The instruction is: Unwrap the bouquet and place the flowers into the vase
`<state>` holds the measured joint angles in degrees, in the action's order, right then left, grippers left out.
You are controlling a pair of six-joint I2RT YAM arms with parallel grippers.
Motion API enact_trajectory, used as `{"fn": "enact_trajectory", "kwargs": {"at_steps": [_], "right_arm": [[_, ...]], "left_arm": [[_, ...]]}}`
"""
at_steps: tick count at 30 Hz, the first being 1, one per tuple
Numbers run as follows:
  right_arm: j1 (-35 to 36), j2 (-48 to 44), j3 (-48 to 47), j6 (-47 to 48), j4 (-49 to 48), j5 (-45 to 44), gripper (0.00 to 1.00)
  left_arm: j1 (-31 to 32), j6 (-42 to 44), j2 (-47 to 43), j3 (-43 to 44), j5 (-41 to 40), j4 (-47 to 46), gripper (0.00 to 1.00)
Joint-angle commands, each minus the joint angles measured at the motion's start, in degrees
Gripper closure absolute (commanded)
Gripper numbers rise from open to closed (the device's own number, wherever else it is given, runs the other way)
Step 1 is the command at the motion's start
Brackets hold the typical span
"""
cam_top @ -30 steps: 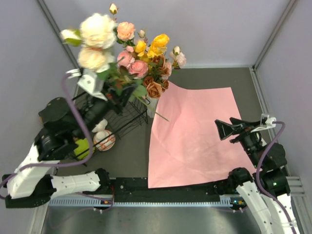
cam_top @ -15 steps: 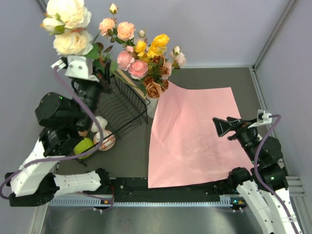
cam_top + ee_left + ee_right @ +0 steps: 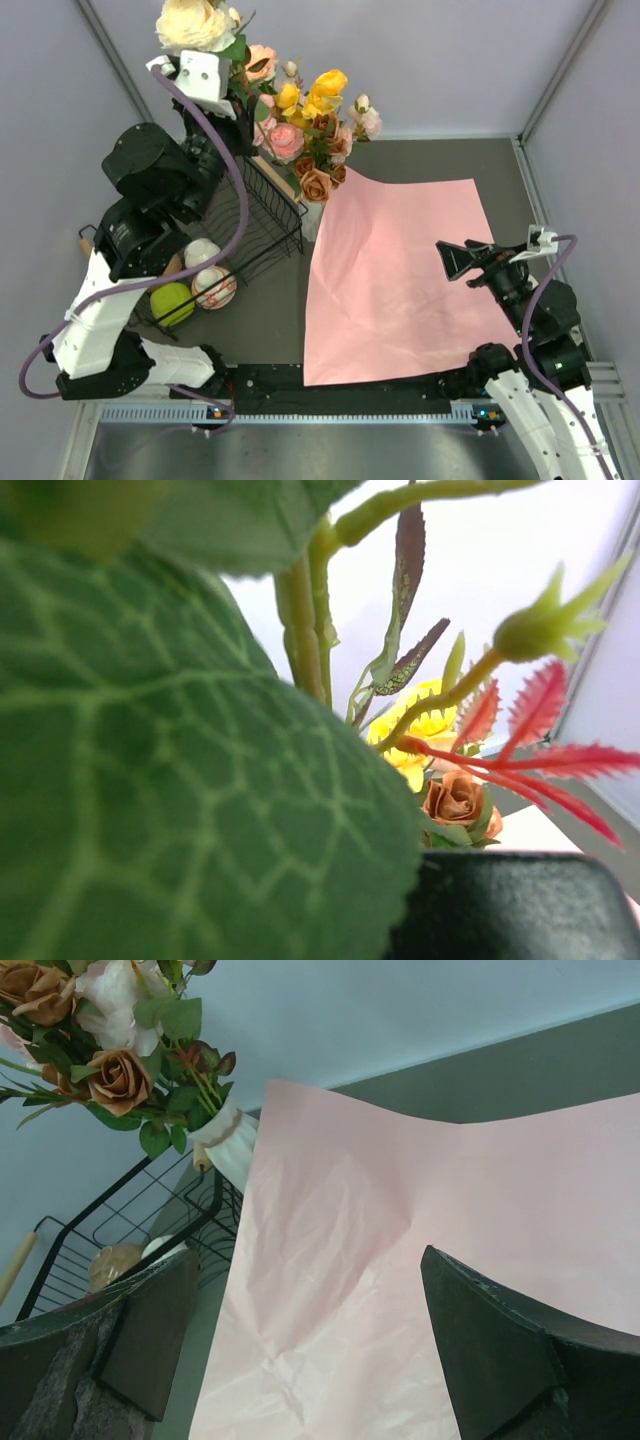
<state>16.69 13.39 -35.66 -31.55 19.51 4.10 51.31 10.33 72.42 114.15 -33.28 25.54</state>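
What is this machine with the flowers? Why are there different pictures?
It is two robot arms bolted to a table. One picture looks down from above; the others come from little cameras on each wrist. The left gripper is shut on cream flowers, lifted high; its camera sees leaves up close. The right gripper hangs open over the spread pink paper. More flowers stand in the white vase, beside a black wire basket.

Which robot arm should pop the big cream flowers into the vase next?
Left, I think. The left gripper is shut on the cream flowers, held high near the vase. The right gripper is open and empty, over the pink paper.
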Motion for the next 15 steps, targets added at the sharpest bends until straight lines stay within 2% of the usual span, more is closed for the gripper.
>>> {"fn": "enact_trajectory", "kwargs": {"at_steps": [1,4,8,15], "right_arm": [[-0.3,-0.2,-0.4,0.5,-1.4,-0.8,0.07],[-0.2,0.4,-0.1,0.4,-1.8,-0.8,0.07],[-0.3,1.5,0.1,0.1,-2.5,-0.4,0.07],[-0.3,2.3,0.5,-1.2,-4.0,0.6,0.07]], "left_arm": [[-0.2,-5.0,1.5,11.2,3.2,10.5,1.0],[-0.2,-5.8,2.4,15.7,4.1,14.3,1.0],[-0.2,-6.0,-0.1,15.7,4.0,15.6,1.0],[-0.2,-5.1,-2.5,9.8,4.7,9.7,1.0]]}}
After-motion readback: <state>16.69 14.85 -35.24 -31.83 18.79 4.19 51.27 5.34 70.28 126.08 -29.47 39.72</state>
